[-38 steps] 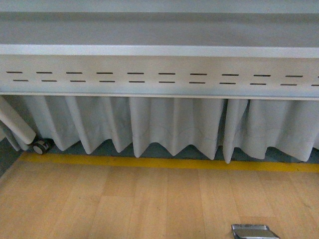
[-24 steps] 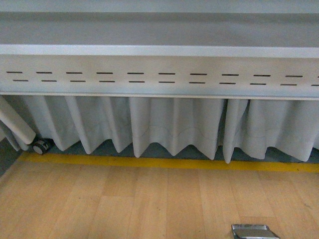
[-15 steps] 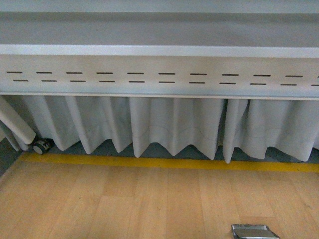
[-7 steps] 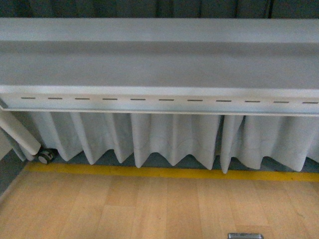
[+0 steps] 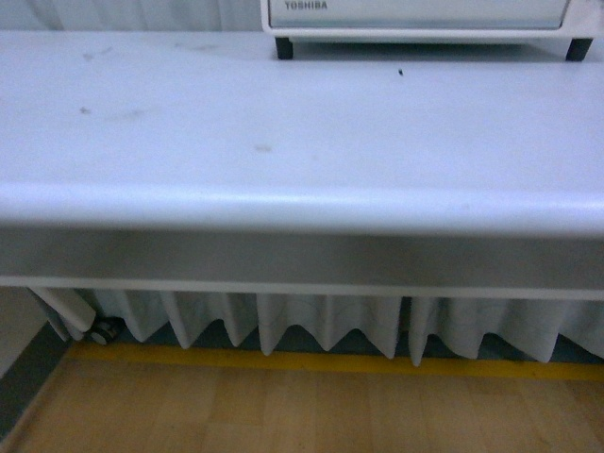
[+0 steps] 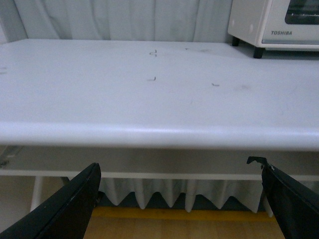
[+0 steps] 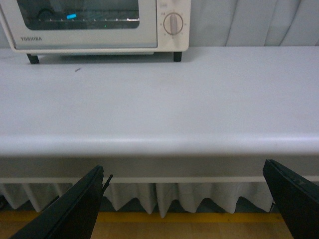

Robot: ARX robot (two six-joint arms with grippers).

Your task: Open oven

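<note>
You see the oven (image 5: 420,19) at the far side of the white table (image 5: 283,132), right of centre in the front view, where only its bottom strip with the Toshiba lettering and two dark feet show. In the right wrist view the oven (image 7: 99,25) shows its glass window and one round knob (image 7: 173,23) at its right end, and the door looks shut. Your left tool (image 6: 173,163) is spread wide and holds nothing. It sits low at the near edge of the table, well apart from the oven (image 6: 279,25). Your right tool (image 7: 184,167) is spread just as wide and is also empty, its dark fingers (image 7: 289,199) below the table's near rim. A pleated white curtain (image 5: 321,326) hangs under the table above a yellow floor line (image 5: 311,361).
</note>
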